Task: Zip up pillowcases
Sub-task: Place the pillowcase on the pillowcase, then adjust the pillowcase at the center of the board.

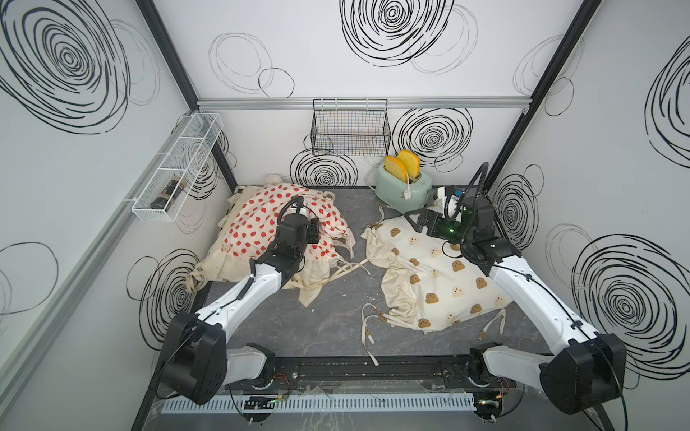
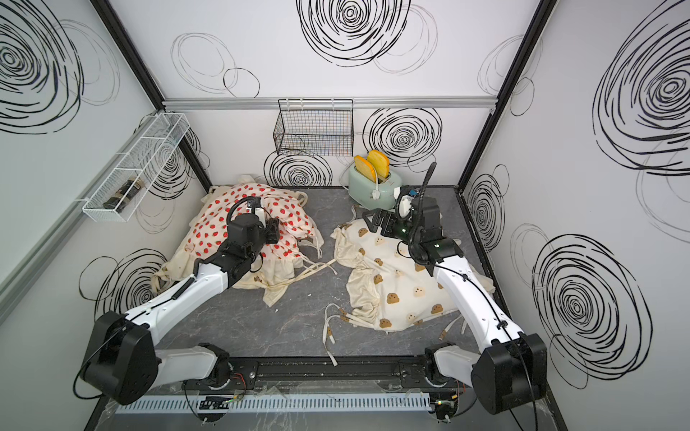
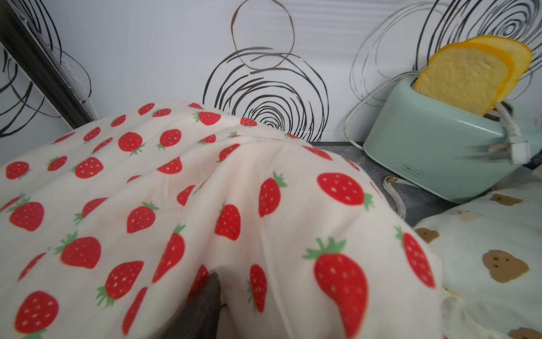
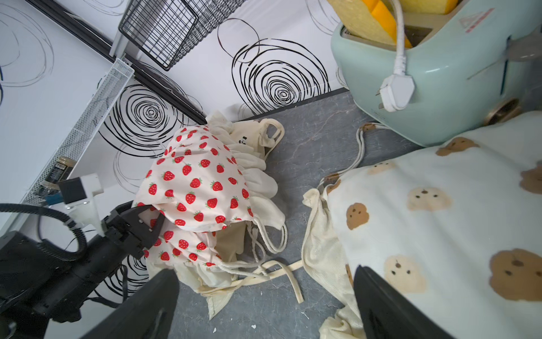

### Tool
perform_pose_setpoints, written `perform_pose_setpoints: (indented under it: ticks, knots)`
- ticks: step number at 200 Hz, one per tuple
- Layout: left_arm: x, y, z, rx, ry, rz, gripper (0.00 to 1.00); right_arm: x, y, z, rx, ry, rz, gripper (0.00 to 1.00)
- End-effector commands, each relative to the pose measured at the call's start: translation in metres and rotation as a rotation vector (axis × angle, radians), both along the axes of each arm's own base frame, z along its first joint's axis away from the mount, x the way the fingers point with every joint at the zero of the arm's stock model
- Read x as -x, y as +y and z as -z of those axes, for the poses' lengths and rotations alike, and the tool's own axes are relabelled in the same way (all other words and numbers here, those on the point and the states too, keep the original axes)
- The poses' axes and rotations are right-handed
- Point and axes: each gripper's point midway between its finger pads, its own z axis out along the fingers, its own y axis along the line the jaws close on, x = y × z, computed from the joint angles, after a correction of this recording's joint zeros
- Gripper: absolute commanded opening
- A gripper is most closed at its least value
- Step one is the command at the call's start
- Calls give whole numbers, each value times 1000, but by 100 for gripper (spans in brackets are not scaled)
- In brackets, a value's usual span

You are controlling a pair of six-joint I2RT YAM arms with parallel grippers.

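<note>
The strawberry pillowcase (image 1: 257, 224) lies bunched at the back left, on top of a cream pillowcase (image 1: 224, 266) with tiny bears and pandas. My left gripper (image 1: 314, 231) rests on the strawberry pillowcase's right side. In the right wrist view the left gripper's jaws stand apart with strawberry fabric between them. The left wrist view shows only one dark finger (image 3: 209, 293); fabric covers the other. The bear-head pillowcase (image 1: 448, 276) lies at the right. My right gripper (image 1: 416, 220) hovers wide open over its far left corner, with nothing between the fingers (image 4: 381, 302).
A mint toaster (image 1: 403, 186) with two bread slices stands at the back, just behind the bear-head pillowcase. A black wire basket (image 1: 351, 130) hangs on the back wall. A white wire shelf (image 1: 183, 168) on the left wall holds a dark bottle (image 1: 168, 194). Loose ties (image 1: 367, 324) trail over the grey table.
</note>
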Motion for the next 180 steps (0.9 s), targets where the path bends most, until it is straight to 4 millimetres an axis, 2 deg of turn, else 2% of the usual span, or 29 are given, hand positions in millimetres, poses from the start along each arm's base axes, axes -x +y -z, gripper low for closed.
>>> perform_pose_setpoints:
  ticks: [1, 30, 54, 77, 93, 126, 156, 180]
  knots:
    - [14, -12, -41, 147, -46, 42, 72, 10, -8, 1, 24, 5, 0, 97]
    - [43, -17, -48, 242, -10, 68, 89, 16, -23, 7, 50, 47, 34, 97]
    - [65, -23, -43, 296, 22, 82, 97, 21, -40, 20, 90, 91, 80, 97]
    - [82, -37, -44, 343, 42, 128, 97, 20, -62, 27, 83, 115, 142, 97]
    - [96, -64, -40, 406, 67, 197, 97, 18, -82, 29, 89, 116, 200, 97]
    - [128, -133, -14, 505, 156, 343, 97, 15, -132, 44, 87, 153, 361, 97]
    - [148, -189, 21, 551, 251, 467, 97, 17, -170, 55, 67, 159, 512, 97]
    - [159, -229, 45, 533, 313, 537, 97, 17, -191, 65, 76, 180, 604, 97]
